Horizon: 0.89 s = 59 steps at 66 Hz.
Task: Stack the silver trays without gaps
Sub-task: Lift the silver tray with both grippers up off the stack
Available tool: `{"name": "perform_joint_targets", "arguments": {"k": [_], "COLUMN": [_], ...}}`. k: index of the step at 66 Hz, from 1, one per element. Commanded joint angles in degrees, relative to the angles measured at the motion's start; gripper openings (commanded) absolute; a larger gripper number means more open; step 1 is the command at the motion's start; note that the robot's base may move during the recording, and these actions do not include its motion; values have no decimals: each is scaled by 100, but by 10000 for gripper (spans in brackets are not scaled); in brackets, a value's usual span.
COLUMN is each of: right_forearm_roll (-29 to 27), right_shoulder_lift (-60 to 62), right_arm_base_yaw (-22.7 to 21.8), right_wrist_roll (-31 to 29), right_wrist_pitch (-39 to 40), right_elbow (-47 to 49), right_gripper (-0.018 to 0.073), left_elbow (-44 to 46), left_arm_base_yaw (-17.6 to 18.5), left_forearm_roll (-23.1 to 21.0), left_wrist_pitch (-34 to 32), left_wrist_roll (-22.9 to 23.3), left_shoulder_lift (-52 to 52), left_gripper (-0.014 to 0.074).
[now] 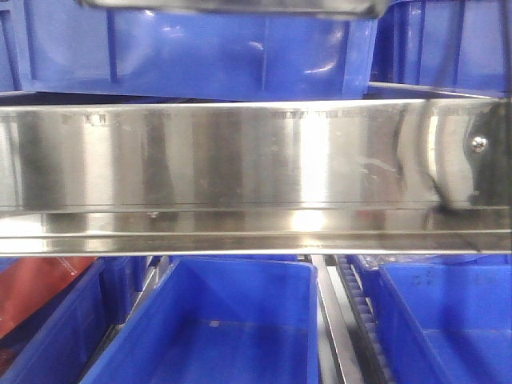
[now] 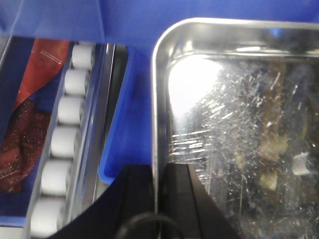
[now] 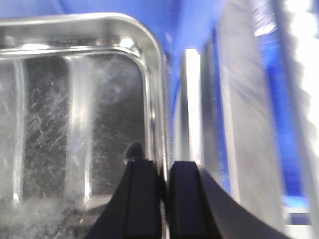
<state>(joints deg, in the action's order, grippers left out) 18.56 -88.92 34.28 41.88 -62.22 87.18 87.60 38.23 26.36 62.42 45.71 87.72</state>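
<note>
A silver tray fills the right of the left wrist view, shiny and scratched inside. My left gripper is shut on its left rim, one black finger inside the tray and one outside. In the right wrist view the same kind of silver tray lies at the left, and my right gripper is shut on its right rim. In the front view only a sliver of a silver tray's underside shows at the top edge, above a blue bin. Neither gripper appears in the front view.
A long steel shelf rail with a screw crosses the front view. Blue bins sit below it, with a roller track between them. White rollers and a red packet lie left of the tray.
</note>
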Motion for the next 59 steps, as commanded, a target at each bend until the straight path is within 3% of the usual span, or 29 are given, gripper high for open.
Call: {"name": "perform_joint_targets", "arguments": {"k": [1,12,28,34,43,59], "right_forearm_roll": [349,904,1490,1760,1965,2041], "right_shoulder_lift": [441,1087,2010,2197,2226,2226], "right_arm_base_yaw": [374,880,1690,2010,2354,2423], "right_wrist_roll": [436,1102,1999,2471,2761,2818], "right_wrist_pitch": [397,436,406,293,122,96], "right_elbow": [-393,-954,-1961,-2278,-2439,-2439], "right_gripper": [-15,-15,-15,-15,-15,-15], "left_elbow": [-285,-962,-1908,-2115,-2157,-2157], "left_arm_base_yaw": [414,1085,2231,2507,2568,2568], "left_forearm_roll": [158,731,1777,1879,1888,1861], "left_wrist_pitch": [-353,-388,-254,-36,24,12], "left_wrist_roll": [502,1217,2670,2698,2698,2698], "left_shoulder_lift": [-368,-908,-1677,-1826,-1842,-1842], "left_gripper": [-16,-16,-16,-16,-16,-16]}}
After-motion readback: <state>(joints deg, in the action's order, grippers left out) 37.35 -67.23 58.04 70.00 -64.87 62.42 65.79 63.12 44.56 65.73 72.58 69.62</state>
